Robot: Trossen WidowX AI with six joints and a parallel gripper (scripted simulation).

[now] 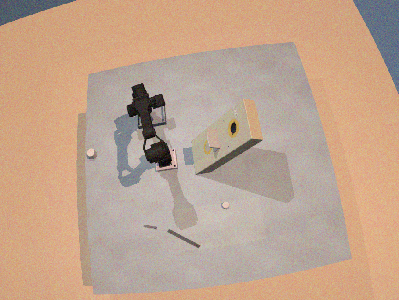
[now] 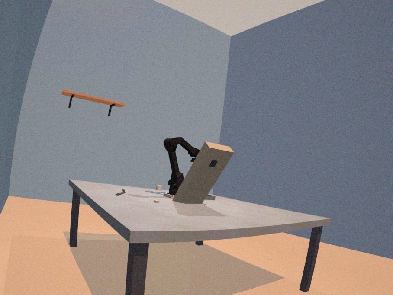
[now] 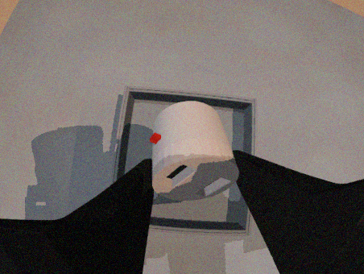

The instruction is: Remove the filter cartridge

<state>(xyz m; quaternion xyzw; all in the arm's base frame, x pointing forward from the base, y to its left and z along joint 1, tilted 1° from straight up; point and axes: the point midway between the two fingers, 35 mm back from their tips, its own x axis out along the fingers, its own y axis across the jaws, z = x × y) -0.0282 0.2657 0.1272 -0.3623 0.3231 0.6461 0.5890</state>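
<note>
The round, cream filter cartridge point(image 3: 189, 134) has a red mark on its side and two narrow slots on its face. My gripper point(image 3: 192, 162) is shut on it, one black finger on each side. It hangs in the air above the square grey tray point(image 3: 161, 95) point(image 1: 165, 114), clear of the tray floor. The tilted service panel point(image 1: 209, 156) point(image 2: 200, 181) stands to the right, and its yellow-ringed hole point(image 1: 233, 127) is empty. In the top view, my arm point(image 1: 146, 121) hides the cartridge and most of the tray.
A pinkish flap point(image 1: 213, 138) partly covers a second yellow ring on the panel. Two small white cylinders point(image 1: 91, 152) point(image 1: 225, 204) and two grey bars point(image 1: 150, 226) point(image 1: 183, 239) lie on the table. The arm's base plate point(image 1: 174, 158) sits to the left of the panel.
</note>
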